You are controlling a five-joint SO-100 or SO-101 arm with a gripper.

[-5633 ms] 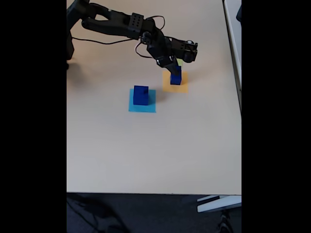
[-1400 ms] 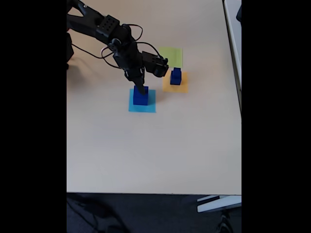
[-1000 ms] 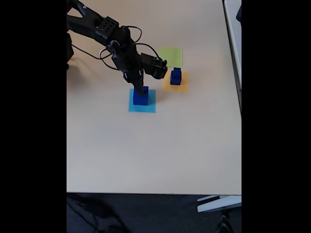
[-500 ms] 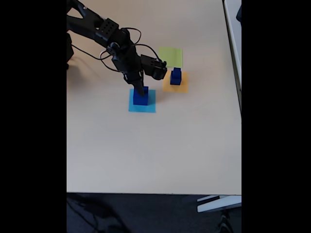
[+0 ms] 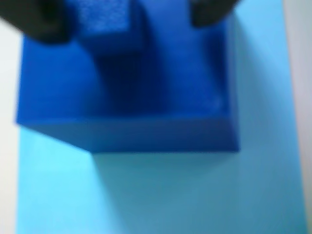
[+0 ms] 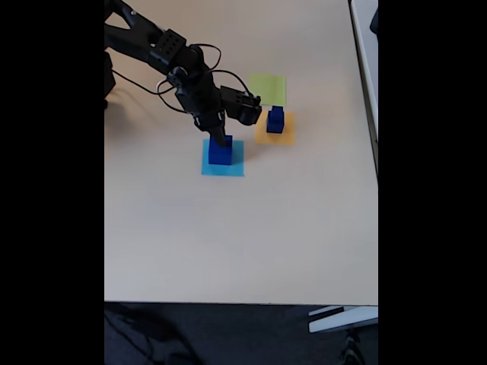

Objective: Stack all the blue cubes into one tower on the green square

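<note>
Wrist view looks straight down onto a large blue cube point(image 5: 126, 92) resting on the light blue square point(image 5: 161, 190), with pale surface point(image 5: 298, 19) showing at the right edge. A small blue cube point(image 5: 105, 22) sits on the large one's top face near the upper edge of the picture, and the two dark fingertips point(image 5: 39, 22) of the pincer point(image 5: 124, 17) stand on either side of it. The left tip lies close against the small cube, while a strip of the large cube's top shows between the small cube and the right tip; the picture is blurred, so I cannot tell whether the pincer is clamped on the small cube or slightly parted. Seen from the fixed view, the black arm point(image 6: 163, 49) reaches in from the upper left and its pincer point(image 6: 221, 140) points down onto the blue stack point(image 6: 220, 150) on the light blue square point(image 6: 223, 168). To the right, a second blue stack point(image 6: 275, 120), a smaller cube on a larger one, stands on the orange square point(image 6: 275, 137). Just beyond that, the green square point(image 6: 268, 87) lies flat on the beige surface point(image 6: 243, 236), bare of cubes, partly covered at its lower left by the arm's wrist.
</note>
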